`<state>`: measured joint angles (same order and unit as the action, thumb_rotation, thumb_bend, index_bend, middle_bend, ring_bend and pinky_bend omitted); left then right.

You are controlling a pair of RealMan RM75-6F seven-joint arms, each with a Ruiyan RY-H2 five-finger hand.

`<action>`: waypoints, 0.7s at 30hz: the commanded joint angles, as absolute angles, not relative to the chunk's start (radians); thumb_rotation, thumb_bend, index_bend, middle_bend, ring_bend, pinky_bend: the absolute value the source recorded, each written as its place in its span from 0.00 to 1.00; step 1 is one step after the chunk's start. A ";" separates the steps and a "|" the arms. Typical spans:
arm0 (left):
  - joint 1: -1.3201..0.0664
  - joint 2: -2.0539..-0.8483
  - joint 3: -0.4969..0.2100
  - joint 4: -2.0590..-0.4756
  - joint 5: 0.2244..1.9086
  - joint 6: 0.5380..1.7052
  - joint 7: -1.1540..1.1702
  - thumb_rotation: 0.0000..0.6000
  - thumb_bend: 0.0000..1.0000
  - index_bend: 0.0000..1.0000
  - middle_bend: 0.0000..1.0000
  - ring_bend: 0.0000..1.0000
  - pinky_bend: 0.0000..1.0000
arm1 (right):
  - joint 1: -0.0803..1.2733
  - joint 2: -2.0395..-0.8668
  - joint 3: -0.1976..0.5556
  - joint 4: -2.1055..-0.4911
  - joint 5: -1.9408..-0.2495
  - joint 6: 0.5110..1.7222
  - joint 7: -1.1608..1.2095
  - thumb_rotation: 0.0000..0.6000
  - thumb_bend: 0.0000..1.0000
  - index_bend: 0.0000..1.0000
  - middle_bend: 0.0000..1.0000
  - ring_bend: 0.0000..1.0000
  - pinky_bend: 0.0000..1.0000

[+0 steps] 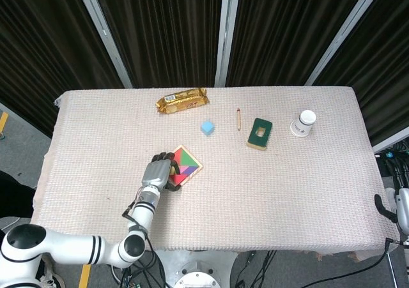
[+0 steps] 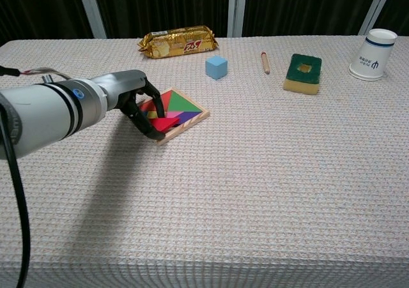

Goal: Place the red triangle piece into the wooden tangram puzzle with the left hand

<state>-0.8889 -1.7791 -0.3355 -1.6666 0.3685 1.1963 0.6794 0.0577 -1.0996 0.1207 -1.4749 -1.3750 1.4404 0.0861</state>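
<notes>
The left hand (image 2: 135,103) pinches the red triangle piece (image 2: 163,123) over the wooden tangram puzzle (image 2: 182,111). Right hand is open and empty.

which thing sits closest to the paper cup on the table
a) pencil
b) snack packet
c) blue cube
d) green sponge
d: the green sponge lies just beside the paper cup, while the pencil, blue cube and snack packet are all farther off toward the robot's left.

Snack wrapper (image 2: 178,41) lettering (gold pack) seems too blurred to read.
</notes>
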 commanded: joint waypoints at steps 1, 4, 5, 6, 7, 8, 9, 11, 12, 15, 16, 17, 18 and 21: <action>-0.892 -1.781 -0.332 -1.665 0.371 1.193 0.681 1.00 0.24 0.53 0.12 0.00 0.01 | 0.058 -1.100 0.121 -1.473 -1.374 1.438 0.087 1.00 0.30 0.00 0.00 0.00 0.00; -0.893 -1.784 -0.326 -1.662 0.372 1.190 0.681 1.00 0.24 0.53 0.12 0.00 0.01 | 0.058 -1.101 0.120 -1.470 -1.374 1.436 0.089 1.00 0.30 0.00 0.00 0.00 0.00; -0.894 -1.786 -0.324 -1.659 0.372 1.188 0.680 1.00 0.24 0.53 0.12 0.00 0.01 | 0.059 -1.102 0.120 -1.468 -1.373 1.435 0.090 1.00 0.30 0.00 0.00 0.00 0.00; -0.894 -1.787 -0.323 -1.657 0.371 1.186 0.679 1.00 0.24 0.53 0.12 0.00 0.01 | 0.058 -1.102 0.120 -1.468 -1.373 1.436 0.091 1.00 0.30 0.00 0.00 0.00 0.00; -0.895 -1.789 -0.322 -1.655 0.372 1.185 0.679 1.00 0.24 0.53 0.12 0.00 0.01 | 0.058 -1.102 0.120 -1.467 -1.373 1.436 0.092 1.00 0.30 0.00 0.00 0.00 0.00; -0.895 -1.790 -0.321 -1.653 0.373 1.185 0.678 1.00 0.24 0.53 0.12 0.00 0.01 | 0.058 -1.102 0.120 -1.466 -1.373 1.435 0.093 1.00 0.30 0.00 0.00 0.00 0.00; -0.895 -1.791 -0.319 -1.651 0.374 1.184 0.677 1.00 0.24 0.53 0.12 0.00 0.01 | 0.057 -1.102 0.120 -1.465 -1.372 1.436 0.093 1.00 0.30 0.00 0.00 0.00 0.00; -0.896 -1.793 -0.319 -1.650 0.378 1.184 0.676 1.00 0.24 0.53 0.12 0.00 0.01 | 0.056 -1.102 0.120 -1.464 -1.371 1.435 0.094 1.00 0.30 0.00 0.00 0.00 0.00; -0.897 -1.793 -0.318 -1.650 0.380 1.184 0.676 1.00 0.24 0.52 0.12 0.00 0.01 | 0.056 -1.102 0.120 -1.464 -1.371 1.435 0.095 1.00 0.30 0.00 0.00 0.00 0.00; -0.897 -1.793 -0.317 -1.652 0.385 1.183 0.674 1.00 0.24 0.51 0.12 0.00 0.01 | 0.057 -1.103 0.121 -1.464 -1.371 1.434 0.094 1.00 0.30 0.00 0.00 0.00 0.00; -0.897 -1.792 -0.315 -1.652 0.387 1.183 0.673 1.00 0.24 0.49 0.12 0.00 0.01 | 0.057 -1.104 0.121 -1.463 -1.370 1.434 0.094 1.00 0.30 0.00 0.00 0.00 0.00; -0.896 -1.792 -0.314 -1.652 0.390 1.183 0.672 1.00 0.24 0.48 0.11 0.00 0.01 | 0.057 -1.104 0.121 -1.463 -1.370 1.434 0.095 1.00 0.30 0.00 0.00 0.00 0.00; -0.895 -1.791 -0.313 -1.652 0.393 1.181 0.670 1.00 0.24 0.47 0.11 0.00 0.01 | 0.057 -1.104 0.121 -1.463 -1.370 1.434 0.095 1.00 0.30 0.00 0.00 0.00 0.00; -0.893 -1.789 -0.309 -1.649 0.396 1.176 0.665 1.00 0.24 0.43 0.11 0.00 0.01 | 0.057 -1.104 0.121 -1.463 -1.369 1.433 0.094 1.00 0.30 0.00 0.00 0.00 0.00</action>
<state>-0.8935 -1.7894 -0.3093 -1.6497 0.3962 1.1766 0.6656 0.0566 -1.1037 0.1213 -1.4630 -1.3690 1.4332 0.0940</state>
